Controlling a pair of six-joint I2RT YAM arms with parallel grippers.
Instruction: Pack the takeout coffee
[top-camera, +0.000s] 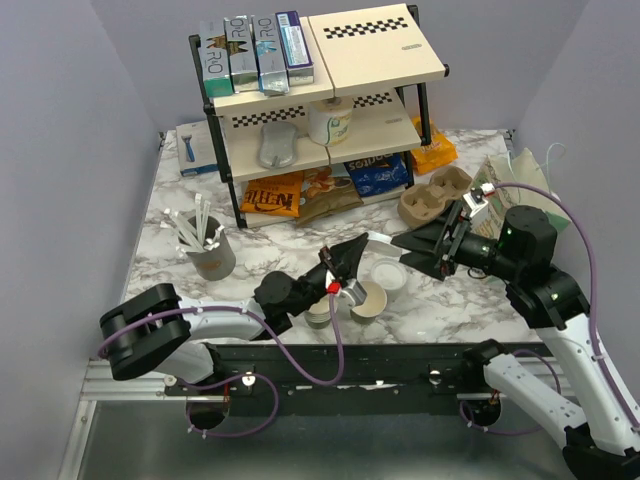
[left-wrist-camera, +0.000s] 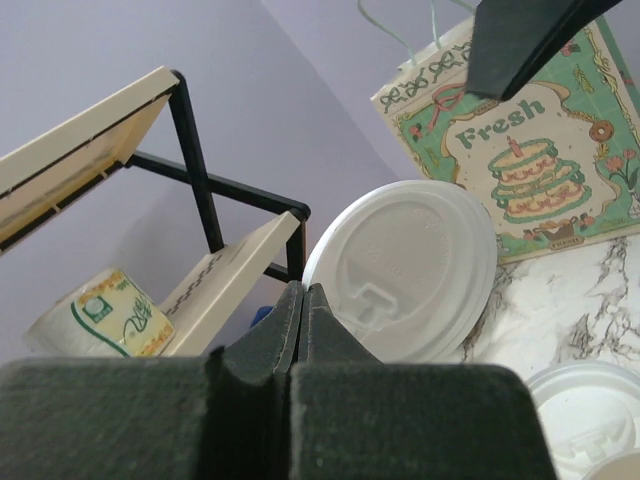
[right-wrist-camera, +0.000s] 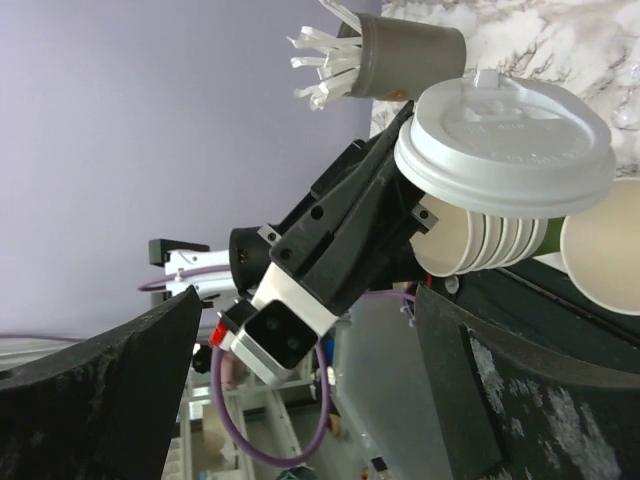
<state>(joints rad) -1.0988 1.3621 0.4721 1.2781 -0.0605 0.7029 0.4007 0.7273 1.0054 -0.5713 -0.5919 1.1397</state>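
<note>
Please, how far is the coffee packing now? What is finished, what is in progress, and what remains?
Done: nothing packed yet; the brown cup carrier is empty. In hand: the left gripper is shut on the rim of a white lid, held in the air before the open right gripper. Left: put the lid on the open single cup, then pack it, probably in the carrier or the printed paper bag.
</note>
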